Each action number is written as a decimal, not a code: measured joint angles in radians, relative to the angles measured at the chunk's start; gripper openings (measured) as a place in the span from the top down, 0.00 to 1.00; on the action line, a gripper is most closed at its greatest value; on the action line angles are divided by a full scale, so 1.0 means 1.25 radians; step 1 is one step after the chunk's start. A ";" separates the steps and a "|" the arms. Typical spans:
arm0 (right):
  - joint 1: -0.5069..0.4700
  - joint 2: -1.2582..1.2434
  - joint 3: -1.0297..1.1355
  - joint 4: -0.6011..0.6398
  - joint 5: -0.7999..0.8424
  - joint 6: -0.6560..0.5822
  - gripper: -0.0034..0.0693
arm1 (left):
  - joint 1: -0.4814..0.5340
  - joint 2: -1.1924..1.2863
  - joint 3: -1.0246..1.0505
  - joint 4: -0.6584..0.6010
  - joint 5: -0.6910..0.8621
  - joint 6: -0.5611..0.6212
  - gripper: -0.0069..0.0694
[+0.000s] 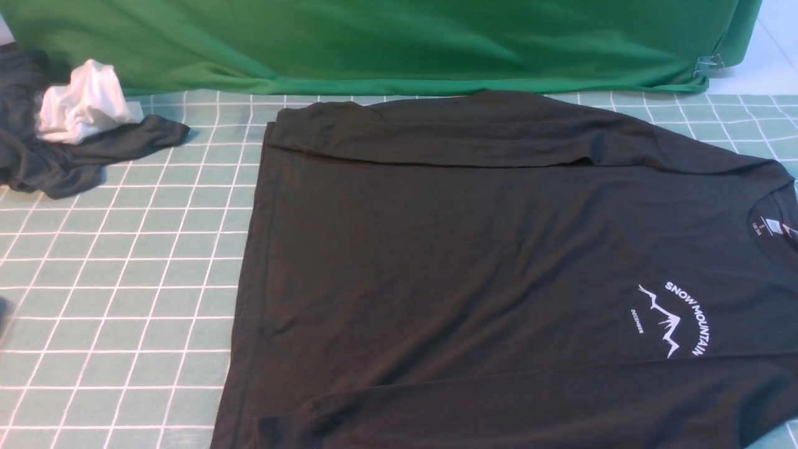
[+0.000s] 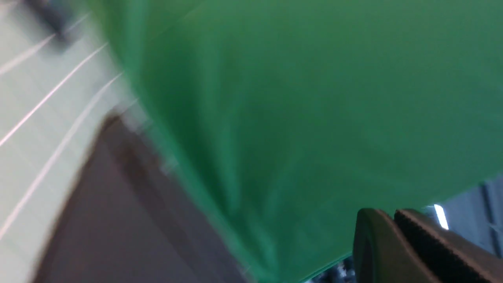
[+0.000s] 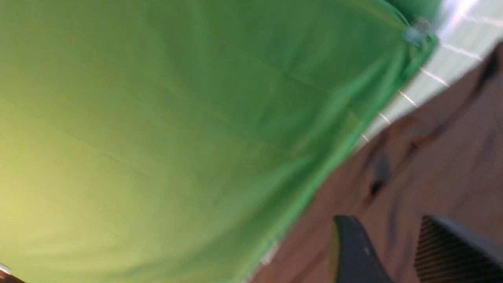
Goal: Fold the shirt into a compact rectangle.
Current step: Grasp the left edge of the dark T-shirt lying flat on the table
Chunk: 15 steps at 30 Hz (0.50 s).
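Note:
The black long-sleeved shirt (image 1: 467, 262) lies flat on the checked table, its collar at the right edge and its hem toward the left. Its white "SNOW MOUNTAIN" print (image 1: 676, 318) faces up. One sleeve is laid across the far edge and the other along the near edge. Neither gripper shows in the front view. In the blurred left wrist view, my left gripper (image 2: 387, 214) is shut and empty, in the air with a corner of the shirt (image 2: 118, 220) beyond it. My right gripper (image 3: 385, 220) stands open above the shirt (image 3: 432, 157), holding nothing.
A green backdrop cloth (image 1: 374, 43) hangs along the table's far side, held by a metal clip (image 1: 707, 64) at the right. A smaller dark garment (image 1: 75, 156) with a white cloth (image 1: 84, 103) on it is bunched at the far left. The checked tablecloth (image 1: 124, 280) shows left of the shirt.

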 joint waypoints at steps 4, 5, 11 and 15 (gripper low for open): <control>0.000 0.000 0.000 0.000 -0.129 0.002 0.67 | 0.000 0.081 -0.132 0.027 0.124 0.018 0.89; 0.000 0.000 0.000 -0.013 -0.201 0.002 0.75 | 0.000 0.158 -0.210 0.032 0.206 0.052 0.89; 0.031 0.031 -0.172 -0.202 0.002 -0.018 0.91 | 0.000 0.454 -0.429 0.028 0.521 0.270 0.89; 0.091 0.128 -0.364 -0.256 0.320 -0.237 0.91 | -0.001 0.630 -0.451 0.025 0.640 0.346 0.88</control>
